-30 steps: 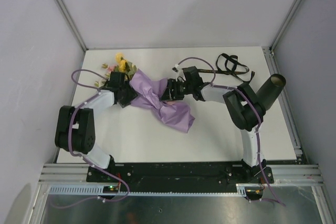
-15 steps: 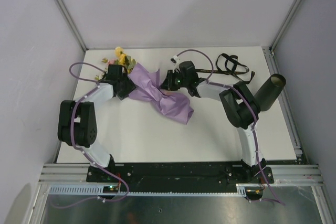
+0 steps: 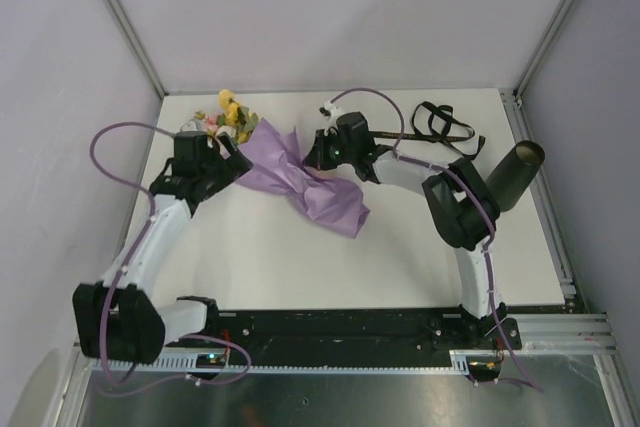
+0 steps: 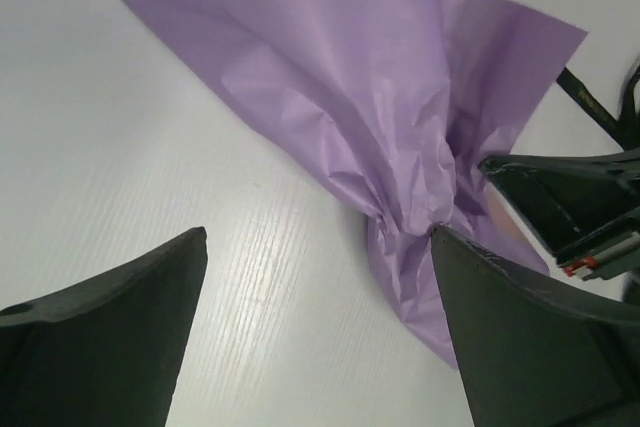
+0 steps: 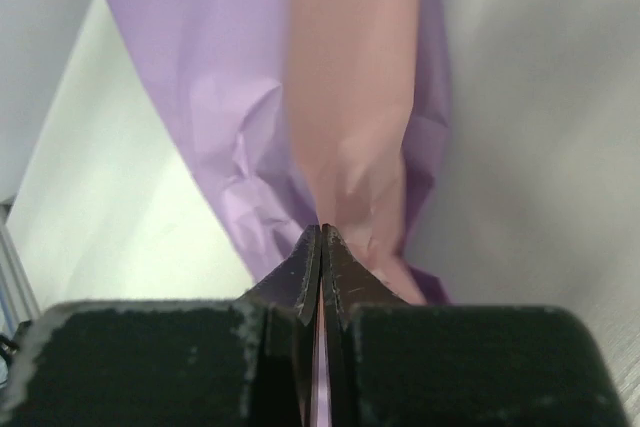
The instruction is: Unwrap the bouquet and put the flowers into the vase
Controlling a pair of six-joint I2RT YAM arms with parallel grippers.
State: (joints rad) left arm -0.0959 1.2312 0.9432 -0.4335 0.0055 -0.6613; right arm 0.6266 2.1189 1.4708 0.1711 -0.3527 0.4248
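Note:
The bouquet's lilac paper wrap (image 3: pixel 305 187) lies crumpled mid-table, its pink inner side (image 5: pixel 350 77) facing the right wrist camera. Yellow, pink and white flowers (image 3: pixel 232 119) poke out of its far-left end. My right gripper (image 3: pixel 313 158) is shut on an edge of the wrap (image 5: pixel 220 87), a thin lilac sliver pinched between its jaws (image 5: pixel 321 233). My left gripper (image 3: pixel 236 165) is open just left of the wrap, holding nothing. In its own view the left gripper (image 4: pixel 320 247) hangs over bare table, the wrap (image 4: pixel 380 97) ahead. The dark vase (image 3: pixel 515 175) is at the right edge.
The black ribbon (image 3: pixel 442 123) lies loose at the back right, beyond the right arm. Lilac walls and aluminium rails (image 3: pixel 120 17) close in the white table (image 3: pixel 300 267) on three sides. The right gripper's fingers (image 4: pixel 575 197) show at the right of the left wrist view.
My left gripper has let go of the wrap, opened wide and risen well above the table. My right gripper has closed on the wrap's edge. The paper shifted slightly toward the back.

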